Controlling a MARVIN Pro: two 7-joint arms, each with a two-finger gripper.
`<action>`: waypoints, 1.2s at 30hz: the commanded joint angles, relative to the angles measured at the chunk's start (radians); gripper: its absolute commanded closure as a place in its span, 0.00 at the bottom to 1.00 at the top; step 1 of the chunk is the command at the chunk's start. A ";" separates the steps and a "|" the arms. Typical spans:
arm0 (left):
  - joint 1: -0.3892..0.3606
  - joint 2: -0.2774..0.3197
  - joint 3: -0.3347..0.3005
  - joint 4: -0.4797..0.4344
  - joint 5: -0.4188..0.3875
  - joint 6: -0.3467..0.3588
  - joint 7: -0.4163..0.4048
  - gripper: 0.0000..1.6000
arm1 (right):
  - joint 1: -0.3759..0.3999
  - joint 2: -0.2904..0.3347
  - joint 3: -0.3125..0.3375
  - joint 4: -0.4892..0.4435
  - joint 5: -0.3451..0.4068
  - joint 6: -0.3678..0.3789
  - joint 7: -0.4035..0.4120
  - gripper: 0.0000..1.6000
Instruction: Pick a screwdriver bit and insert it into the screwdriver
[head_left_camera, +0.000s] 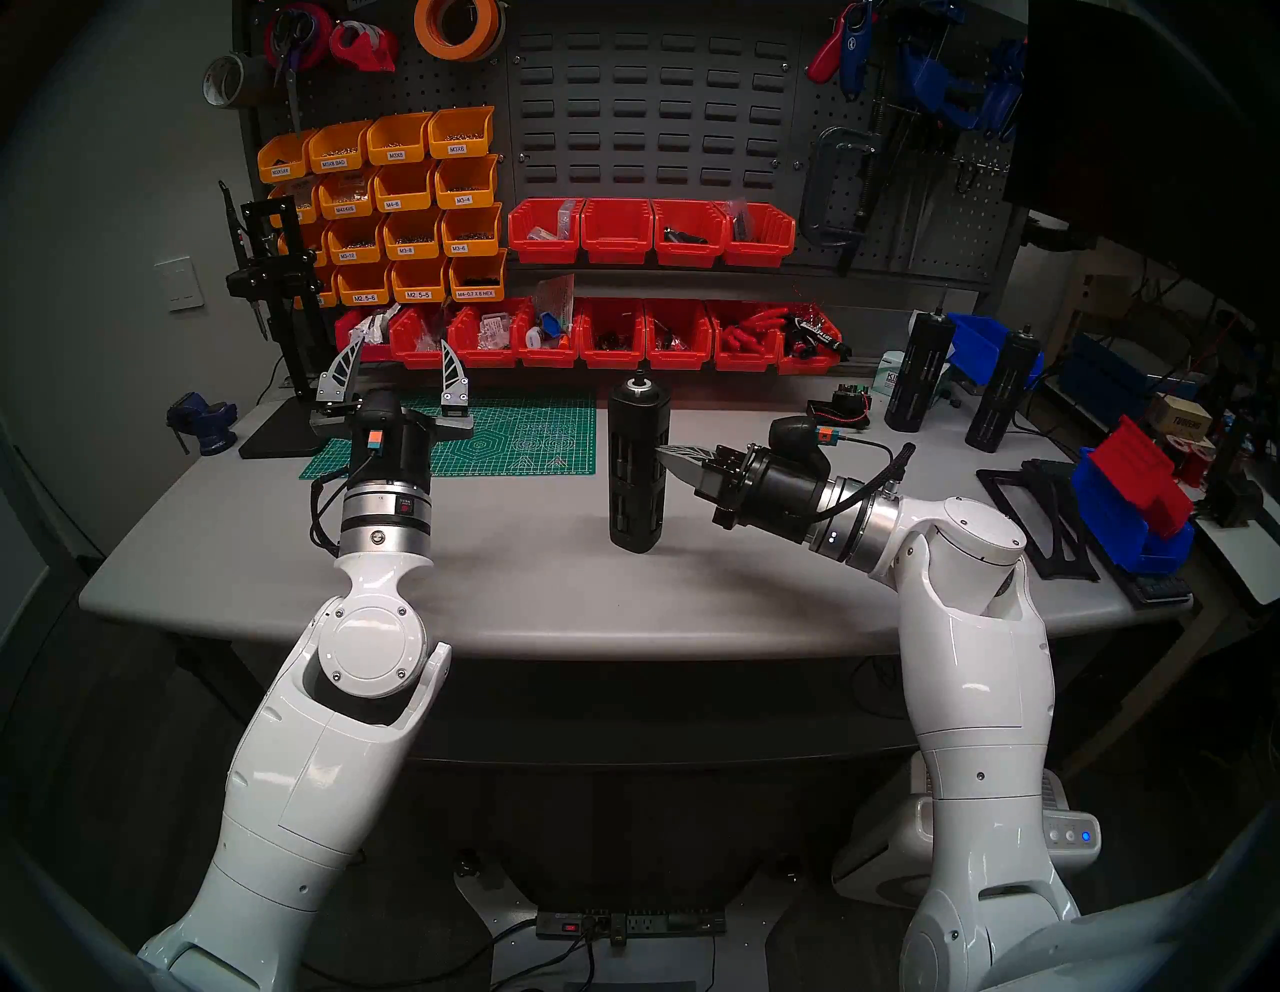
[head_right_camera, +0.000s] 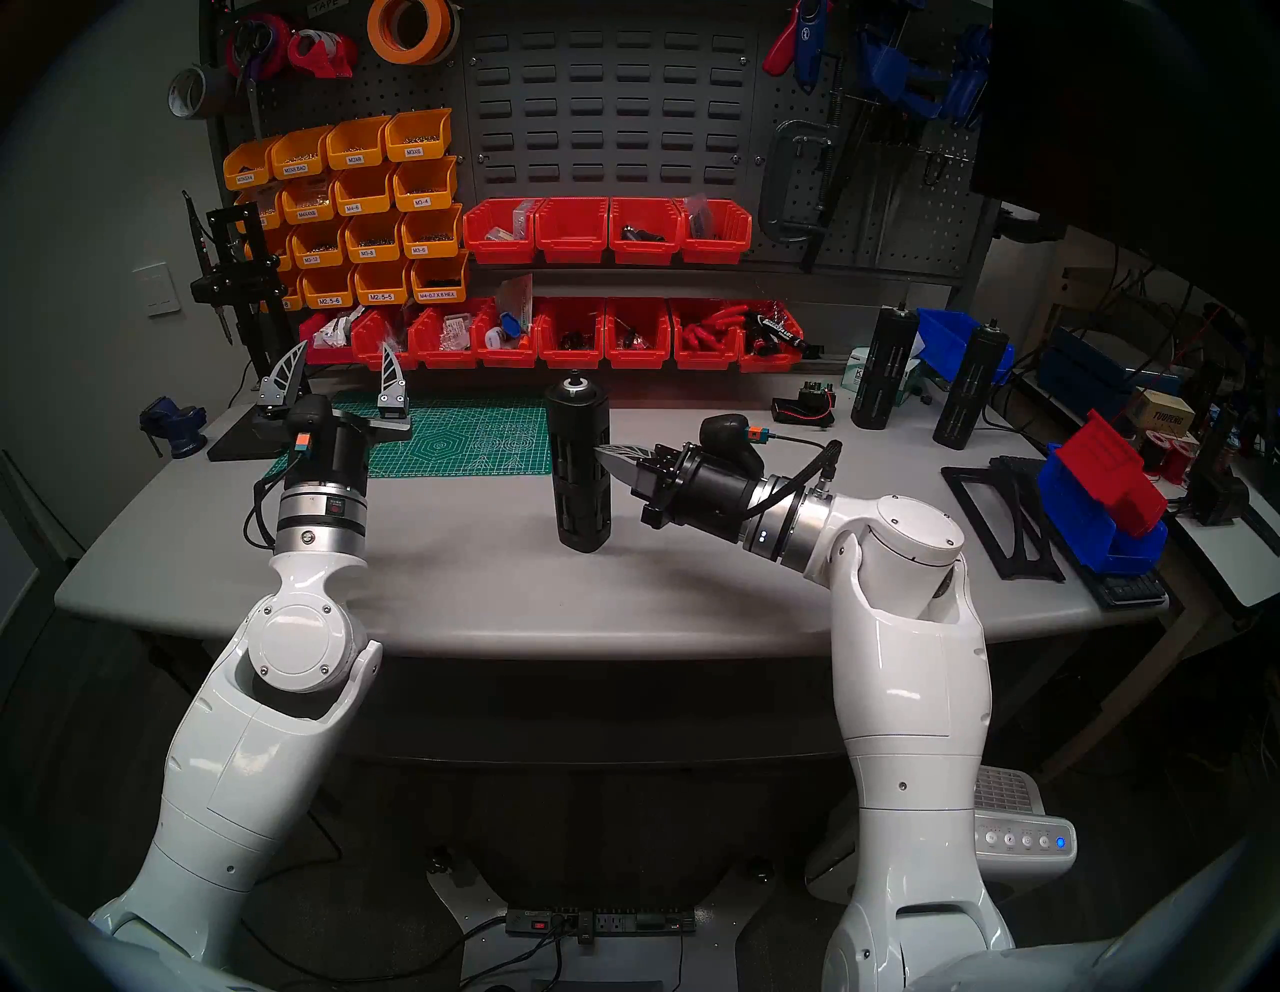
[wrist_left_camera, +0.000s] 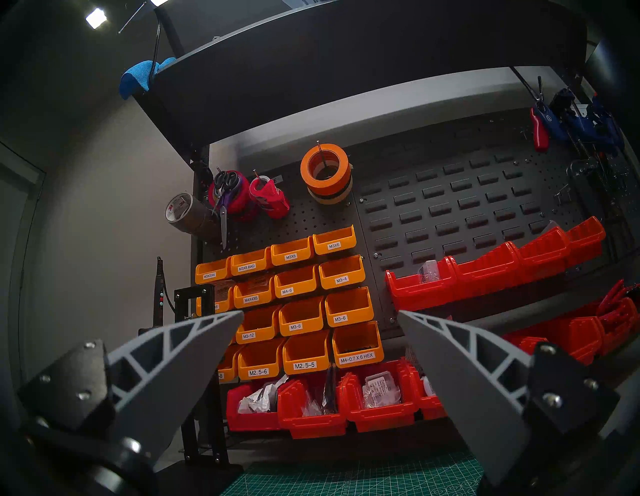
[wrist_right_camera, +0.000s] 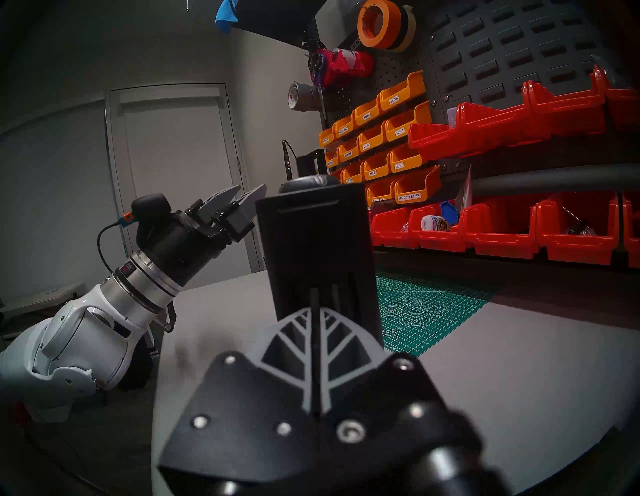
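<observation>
The screwdriver (head_left_camera: 638, 464) (head_right_camera: 579, 464), a tall black slotted cylinder with a silver-ringed socket on top, stands upright mid-table. My right gripper (head_left_camera: 661, 452) (head_right_camera: 600, 450) reaches in from the right, and its tips touch the cylinder's side about halfway up. In the right wrist view, the right gripper (wrist_right_camera: 314, 310) is shut on a thin dark rod, the screwdriver bit (wrist_right_camera: 314, 298), which stands in a side slot of the screwdriver (wrist_right_camera: 318, 242). My left gripper (head_left_camera: 400, 350) (wrist_left_camera: 320, 313) is open and empty. It points up and back over the green mat, left of the cylinder.
The green cutting mat (head_left_camera: 512, 436) lies behind the cylinder. Rows of red bins (head_left_camera: 623, 339) line the back. Two more black cylinders (head_left_camera: 918, 374) (head_left_camera: 1001, 388) stand at the back right. There is a black stand (head_left_camera: 277, 312) and a blue vise (head_left_camera: 204, 422) at the left, and blue and red trays (head_left_camera: 1136, 506) at the right.
</observation>
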 joint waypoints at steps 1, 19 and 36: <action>-0.021 0.000 -0.004 -0.032 0.003 -0.014 0.002 0.00 | 0.020 -0.001 0.009 -0.026 0.004 -0.007 -0.002 1.00; -0.015 0.001 0.007 -0.044 0.006 -0.013 0.000 0.00 | -0.034 -0.017 0.052 -0.149 0.031 0.014 0.030 1.00; -0.010 0.000 0.019 -0.054 0.006 -0.012 -0.001 0.00 | 0.018 -0.022 0.076 -0.237 0.036 0.061 0.045 1.00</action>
